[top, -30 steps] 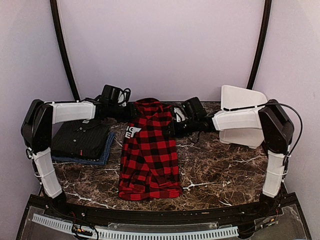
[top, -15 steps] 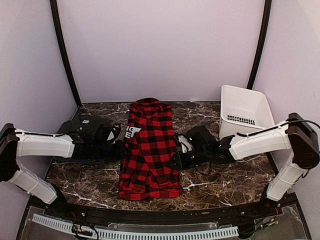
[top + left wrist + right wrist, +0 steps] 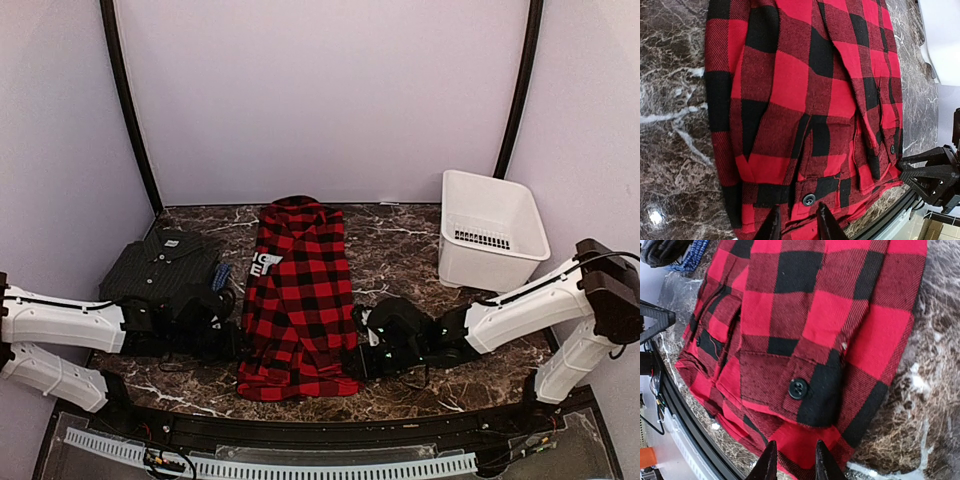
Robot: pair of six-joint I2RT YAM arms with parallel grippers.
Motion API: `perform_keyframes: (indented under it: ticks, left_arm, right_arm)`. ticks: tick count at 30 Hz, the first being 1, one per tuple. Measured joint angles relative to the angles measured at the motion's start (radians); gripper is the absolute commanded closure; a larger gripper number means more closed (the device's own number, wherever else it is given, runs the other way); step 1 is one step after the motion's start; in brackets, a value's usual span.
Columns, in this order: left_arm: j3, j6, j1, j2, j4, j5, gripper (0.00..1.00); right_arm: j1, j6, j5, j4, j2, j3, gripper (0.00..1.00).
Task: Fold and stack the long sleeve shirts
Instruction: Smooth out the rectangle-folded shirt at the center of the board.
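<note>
Seemingly empty — left claw [image 3: 796,222] and right claw [image 3: 792,462] narrowly parted over checked shirt [image 3: 300,300] hem, fingertips [image 3: 769,464] cropped.

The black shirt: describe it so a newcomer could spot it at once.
On the marble table, look left of the long red-and-black checked shirt in the middle. The black shirt is the folded square there, with a blue shirt peeking out at its right edge; it alone is plain dark.
</note>
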Motion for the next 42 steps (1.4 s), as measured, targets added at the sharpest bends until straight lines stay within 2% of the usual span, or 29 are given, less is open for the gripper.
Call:
perform_keyframes:
  ticks: [4,7,14,22,29,42]
  left_arm:
    - [-0.001,-0.005,-0.007,-0.025,0.000,-0.008,0.75]
    - [0.063,0.024,-0.009,0.018,-0.003,-0.005,0.75]
    - [0.368,0.108,-0.054,0.343,0.076,0.045,0.76]
    - [0.550,0.148,-0.105,0.608,0.139,0.121,0.76]
    - [0.620,0.159,-0.117,0.729,0.164,0.165,0.76]
    - [0.630,0.155,-0.117,0.784,0.157,0.173,0.76]
  right_arm:
    - [0.019,0.008,0.050,-0.018,-0.002,-0.002,0.76]
    - [0.027,0.010,0.090,-0.061,-0.024,-0.004,0.74]
    - [0.036,0.036,0.174,-0.117,-0.185,-0.090,0.72]
    - [0.053,0.031,0.184,-0.111,-0.190,-0.161,0.72]
    - [0.085,-0.003,0.181,-0.058,-0.117,-0.151,0.72]
    - [0.135,-0.033,0.186,-0.037,-0.054,-0.089,0.74]
